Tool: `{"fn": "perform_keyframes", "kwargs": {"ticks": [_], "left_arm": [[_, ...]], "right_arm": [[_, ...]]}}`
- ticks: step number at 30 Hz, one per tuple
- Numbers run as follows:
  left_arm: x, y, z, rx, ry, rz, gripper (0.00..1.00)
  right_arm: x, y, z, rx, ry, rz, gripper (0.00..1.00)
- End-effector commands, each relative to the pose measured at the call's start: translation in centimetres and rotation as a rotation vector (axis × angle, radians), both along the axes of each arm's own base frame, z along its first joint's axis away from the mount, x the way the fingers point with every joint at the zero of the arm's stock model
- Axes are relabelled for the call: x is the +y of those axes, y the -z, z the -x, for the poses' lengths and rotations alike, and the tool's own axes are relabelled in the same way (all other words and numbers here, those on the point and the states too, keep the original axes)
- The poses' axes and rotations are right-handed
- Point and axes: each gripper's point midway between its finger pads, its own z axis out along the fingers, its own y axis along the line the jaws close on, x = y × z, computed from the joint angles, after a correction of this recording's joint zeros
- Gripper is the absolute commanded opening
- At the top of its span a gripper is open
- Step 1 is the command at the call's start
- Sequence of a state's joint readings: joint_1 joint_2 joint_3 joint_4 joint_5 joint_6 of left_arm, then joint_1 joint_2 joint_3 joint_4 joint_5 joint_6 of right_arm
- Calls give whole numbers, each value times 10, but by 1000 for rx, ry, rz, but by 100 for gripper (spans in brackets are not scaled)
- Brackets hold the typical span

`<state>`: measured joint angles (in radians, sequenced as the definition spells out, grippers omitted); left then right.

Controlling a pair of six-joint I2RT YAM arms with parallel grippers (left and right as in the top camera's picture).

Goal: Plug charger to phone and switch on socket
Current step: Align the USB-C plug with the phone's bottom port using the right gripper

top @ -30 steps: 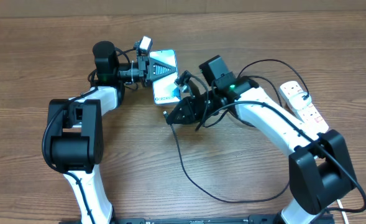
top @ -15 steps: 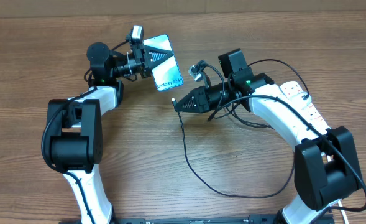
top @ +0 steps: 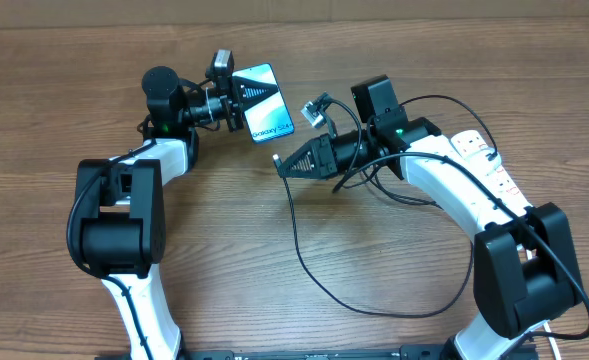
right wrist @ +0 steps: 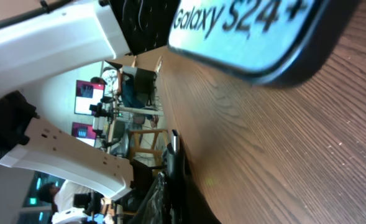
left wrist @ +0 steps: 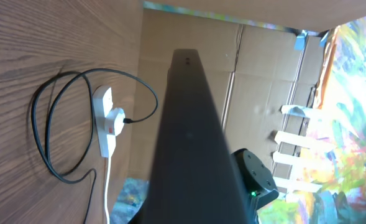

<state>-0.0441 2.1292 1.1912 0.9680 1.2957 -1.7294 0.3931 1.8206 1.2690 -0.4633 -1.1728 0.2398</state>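
The phone (top: 264,105) is pinched aloft by the left jaws, presumably offered to the nearby charger tip (top: 278,160) pinched by the right jaws.

From where I stood I counted one brown wood-grain table (top: 34,150) and two robot arms at it, both white-shelled with black joints: one left arm (top: 124,215) and one right arm (top: 474,215). Each ended in one black two-finger gripper, which made two: the left gripper (top: 240,100) and the right gripper (top: 280,167). There was a single slim rectangular smartphone (top: 262,105) with a light blue lit screen and a dark frame. I saw one long thin black cable (top: 314,270), and one long white multi-outlet power strip (top: 489,165) with one thick white cord (left wrist: 106,186) of its own.
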Motion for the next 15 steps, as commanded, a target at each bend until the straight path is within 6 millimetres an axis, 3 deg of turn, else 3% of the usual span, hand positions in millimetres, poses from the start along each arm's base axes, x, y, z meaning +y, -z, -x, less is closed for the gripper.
{"fn": "perform_keyframes", "kwargs": {"ticks": [1, 15], "left_arm": [[1, -8, 1, -8, 25, 5, 4], [1, -8, 2, -10, 26, 4, 4]], "right_arm": [[1, -9, -1, 71, 18, -18, 4], [-5, -11, -14, 124, 84, -8, 4]]}}
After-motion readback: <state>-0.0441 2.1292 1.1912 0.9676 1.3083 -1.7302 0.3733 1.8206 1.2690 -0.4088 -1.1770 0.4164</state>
